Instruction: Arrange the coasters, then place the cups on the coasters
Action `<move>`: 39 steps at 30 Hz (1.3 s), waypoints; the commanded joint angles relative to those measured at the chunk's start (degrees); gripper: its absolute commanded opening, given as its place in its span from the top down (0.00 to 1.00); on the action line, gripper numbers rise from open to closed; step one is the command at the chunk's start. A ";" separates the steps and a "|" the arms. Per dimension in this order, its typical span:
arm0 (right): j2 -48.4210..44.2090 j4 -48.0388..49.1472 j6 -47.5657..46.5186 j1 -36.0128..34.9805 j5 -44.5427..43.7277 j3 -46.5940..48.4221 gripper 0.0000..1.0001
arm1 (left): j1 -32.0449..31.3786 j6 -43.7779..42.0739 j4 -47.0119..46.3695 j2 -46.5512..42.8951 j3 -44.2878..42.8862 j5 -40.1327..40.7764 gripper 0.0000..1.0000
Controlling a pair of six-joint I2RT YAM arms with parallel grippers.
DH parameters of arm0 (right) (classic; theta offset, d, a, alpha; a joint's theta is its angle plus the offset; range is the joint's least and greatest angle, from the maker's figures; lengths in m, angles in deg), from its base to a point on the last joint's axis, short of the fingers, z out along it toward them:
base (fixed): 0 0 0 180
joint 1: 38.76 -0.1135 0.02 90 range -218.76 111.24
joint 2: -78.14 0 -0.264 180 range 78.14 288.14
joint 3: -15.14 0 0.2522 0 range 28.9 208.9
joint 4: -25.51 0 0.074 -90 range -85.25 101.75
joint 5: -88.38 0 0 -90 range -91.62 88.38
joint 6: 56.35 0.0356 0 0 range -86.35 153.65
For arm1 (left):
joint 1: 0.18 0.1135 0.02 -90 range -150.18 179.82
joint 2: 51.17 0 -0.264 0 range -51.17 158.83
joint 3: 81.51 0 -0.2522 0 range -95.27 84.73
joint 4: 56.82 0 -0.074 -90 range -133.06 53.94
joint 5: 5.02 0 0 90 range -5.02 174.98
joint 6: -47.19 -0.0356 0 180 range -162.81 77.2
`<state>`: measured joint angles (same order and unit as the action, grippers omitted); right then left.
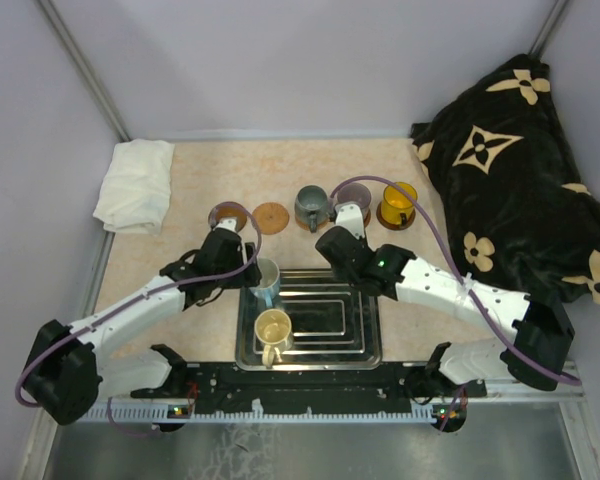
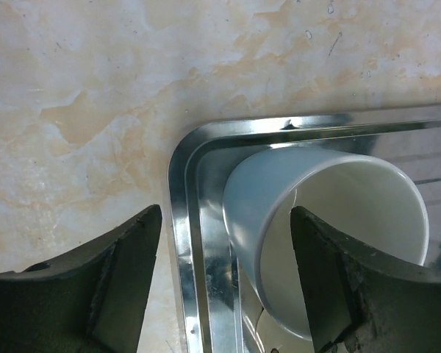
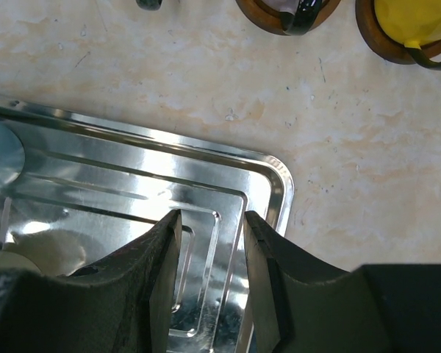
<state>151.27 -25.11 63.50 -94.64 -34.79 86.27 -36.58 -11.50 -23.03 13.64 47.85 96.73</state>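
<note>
A white and light-blue cup (image 2: 316, 220) lies tilted in the far left corner of the steel tray (image 2: 184, 220). My left gripper (image 2: 226, 213) is open and straddles its wall, one finger inside and one outside, clear of the cup. From above, this cup (image 1: 266, 280) is beside my left gripper (image 1: 252, 270). A cream-yellow cup (image 1: 273, 330) stands in the tray (image 1: 355, 325). On the table behind are a dark coaster (image 1: 226, 212), a bare tan coaster (image 1: 270, 216), a grey-blue cup (image 1: 311, 206), a purple-grey cup (image 1: 354, 198) and an orange-yellow cup (image 1: 397, 203). My right gripper (image 3: 212, 215) is open, with nothing in it, above the tray.
A folded white cloth (image 1: 135, 185) lies at the table's far left. A black cushion with a tan flower pattern (image 1: 520, 170) fills the far right. Walls close in the table on three sides. The tray's right corner (image 3: 279, 176) is just ahead of my right fingers.
</note>
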 commanded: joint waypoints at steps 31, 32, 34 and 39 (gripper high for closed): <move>-2.41 0.77 3.11 -0.68 -2.32 -0.27 0.64 | -0.48 -5.00 -1.93 8.28 -13.16 -1.35 1.00; -2.45 0.74 3.19 -0.76 -2.46 -0.33 0.64 | -0.46 -5.59 -1.52 8.71 -14.23 -0.48 1.00; -2.50 0.85 3.28 -0.80 -2.52 -0.40 0.65 | -0.43 -6.97 -1.59 9.82 -16.09 1.75 1.00; -2.52 0.62 3.77 -0.98 -2.75 -0.40 0.65 | 0.27 -10.67 -1.96 15.27 -21.91 6.49 1.00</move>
<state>151.16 -25.33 65.66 -94.90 -34.96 85.52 -36.80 -18.77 -22.94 25.53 31.43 98.50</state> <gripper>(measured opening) 0.352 0.171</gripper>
